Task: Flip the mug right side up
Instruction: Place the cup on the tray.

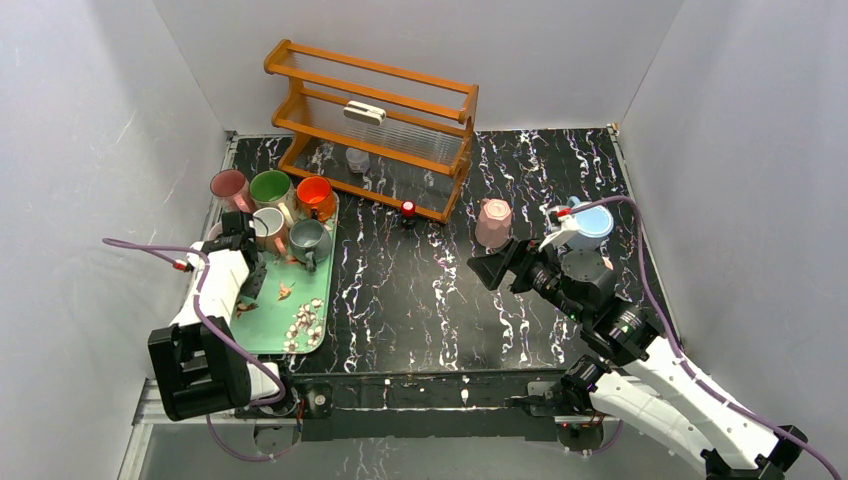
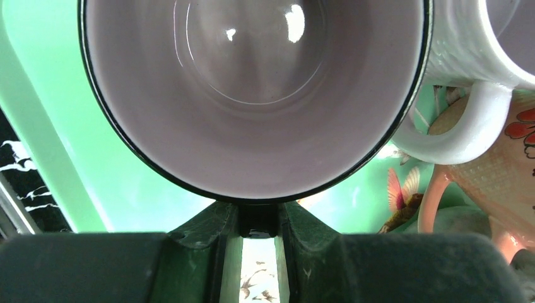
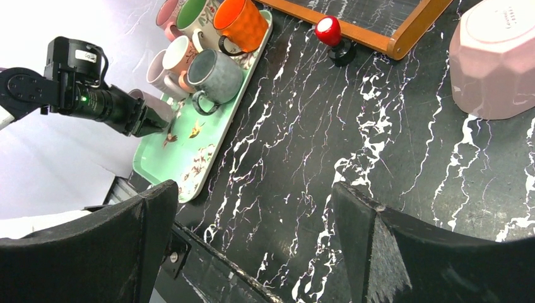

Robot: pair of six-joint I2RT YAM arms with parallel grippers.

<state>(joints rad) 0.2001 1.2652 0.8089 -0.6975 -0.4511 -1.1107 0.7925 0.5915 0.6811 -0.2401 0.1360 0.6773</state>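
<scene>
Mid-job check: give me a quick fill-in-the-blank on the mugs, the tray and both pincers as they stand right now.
1. The pink mug near the right pincer stands ___ down on the table.
2. The right pincer's jaws are ___.
3. The left pincer is ___ on the handle of the black-rimmed mug.
4. That mug and its neighbours sit on a ___ tray.

Missing words: upside; open; shut; green.
</scene>
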